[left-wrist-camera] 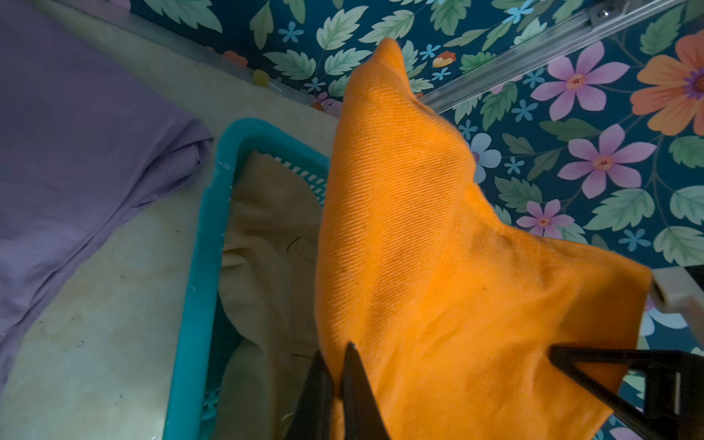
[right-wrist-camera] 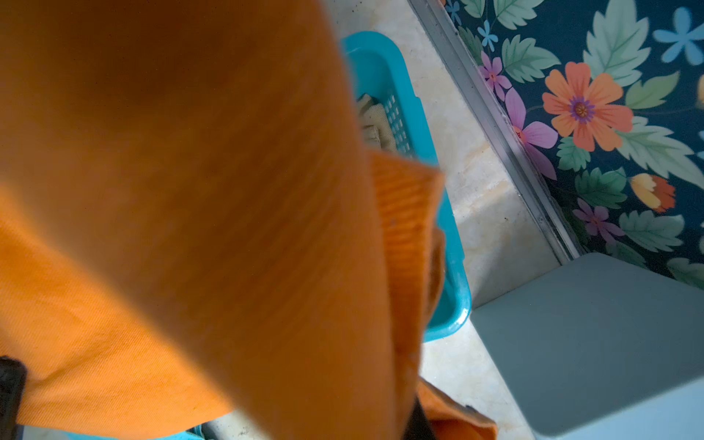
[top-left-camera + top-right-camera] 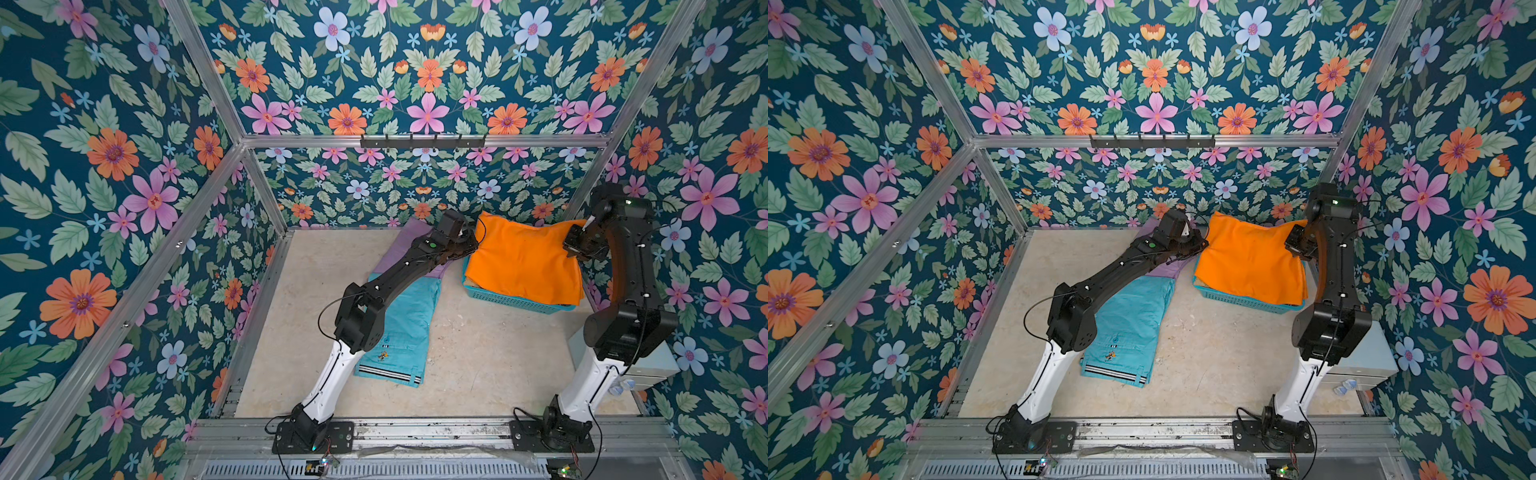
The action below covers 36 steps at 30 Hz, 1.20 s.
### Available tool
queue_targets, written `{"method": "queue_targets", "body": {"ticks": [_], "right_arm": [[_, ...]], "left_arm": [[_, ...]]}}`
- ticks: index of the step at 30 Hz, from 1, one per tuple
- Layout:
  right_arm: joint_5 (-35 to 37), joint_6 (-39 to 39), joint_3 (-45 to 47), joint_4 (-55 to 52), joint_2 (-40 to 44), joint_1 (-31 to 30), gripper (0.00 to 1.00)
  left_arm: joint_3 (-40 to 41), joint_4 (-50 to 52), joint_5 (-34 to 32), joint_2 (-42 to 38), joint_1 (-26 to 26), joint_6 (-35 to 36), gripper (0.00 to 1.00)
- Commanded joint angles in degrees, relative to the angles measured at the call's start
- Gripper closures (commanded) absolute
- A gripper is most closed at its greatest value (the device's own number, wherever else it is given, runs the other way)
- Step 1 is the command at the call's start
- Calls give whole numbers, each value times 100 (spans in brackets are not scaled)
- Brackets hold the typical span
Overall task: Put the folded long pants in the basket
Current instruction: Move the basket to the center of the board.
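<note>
The orange pants (image 3: 523, 257) blaze bright, plain twill. The basket (image 3: 511, 300) reads teal, its sides a fine mesh. The tan pants (image 1: 266, 236) are sandy, the lilac pants (image 1: 76, 133) a flat soft purple. The turquoise pants (image 3: 399, 320) carry a white-and-dark striped waistband (image 3: 388, 374) and a small orange emblem (image 3: 381, 355). The walls (image 3: 124, 166): dark blue, with pink, orange and pale blue flowers, green leaves

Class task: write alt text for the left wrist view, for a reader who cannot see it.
Orange pants, pinched by the left gripper, hang over the teal basket, which holds tan pants; lilac pants lie beside it.
</note>
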<state>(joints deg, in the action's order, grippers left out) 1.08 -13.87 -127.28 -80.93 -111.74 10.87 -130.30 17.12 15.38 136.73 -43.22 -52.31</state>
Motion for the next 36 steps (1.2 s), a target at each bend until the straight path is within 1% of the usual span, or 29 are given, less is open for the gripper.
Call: {"method": "queue_targets", "body": {"ticks": [1, 3, 6, 10, 12, 14, 16, 18, 19, 21, 23, 26, 27, 31, 33, 35, 36], "right_arm": [[240, 11, -127, 68, -220, 3, 100], [230, 7, -130, 183, -384, -18, 100], [261, 49, -67, 174, -618, -81, 100], [204, 69, 454, 418, -652, -181, 100], [202, 90, 724, 560, -614, -271, 100], [185, 123, 890, 636, -611, -330, 100], [103, 151, 1004, 680, -612, -346, 100], [-14, 149, 1105, 720, -587, -357, 100], [-55, 147, 1156, 753, -562, -394, 100], [-291, 148, 1252, 809, -495, -464, 100], [-544, 167, 1318, 826, -441, -590, 100], [-1030, 181, 1351, 822, -370, -773, 100], [-1090, 182, 1363, 803, -342, -828, 100], [-716, 184, 1286, 599, -296, -1025, 100], [-478, 164, 1317, 666, -233, -1034, 100], [47, 145, 1259, 683, -223, -1067, 100], [156, 171, 1220, 656, -269, -1072, 100]], "left_arm": [[-32, -235, -229, 74, 18, 24, 100], [-93, -278, -89, 236, 41, -39, 100], [-129, -260, -129, 403, 53, 1, 100], [-91, -83, -163, 588, 111, 73, 100], [72, -111, -151, 596, 151, 39, 100], [173, -183, 5, 628, 206, -5, 100], [199, 5, -23, 606, 226, 46, 100], [440, 137, -166, 401, 229, 206, 100], [725, 176, -311, 209, 238, 259, 100], [1449, 117, -578, -246, 284, 293, 100], [2341, -142, -640, -775, 402, 240, 100], [3135, -274, -717, -1425, 523, 377, 100], [3253, -258, -773, -1585, 534, 478, 100], [3233, 163, -913, -1957, 569, 880, 100], [3213, 228, -917, -2041, 569, 963, 100], [3173, 231, -888, -2080, 569, 1026, 100], [3137, 230, -875, -2073, 572, 1040, 100]]}}
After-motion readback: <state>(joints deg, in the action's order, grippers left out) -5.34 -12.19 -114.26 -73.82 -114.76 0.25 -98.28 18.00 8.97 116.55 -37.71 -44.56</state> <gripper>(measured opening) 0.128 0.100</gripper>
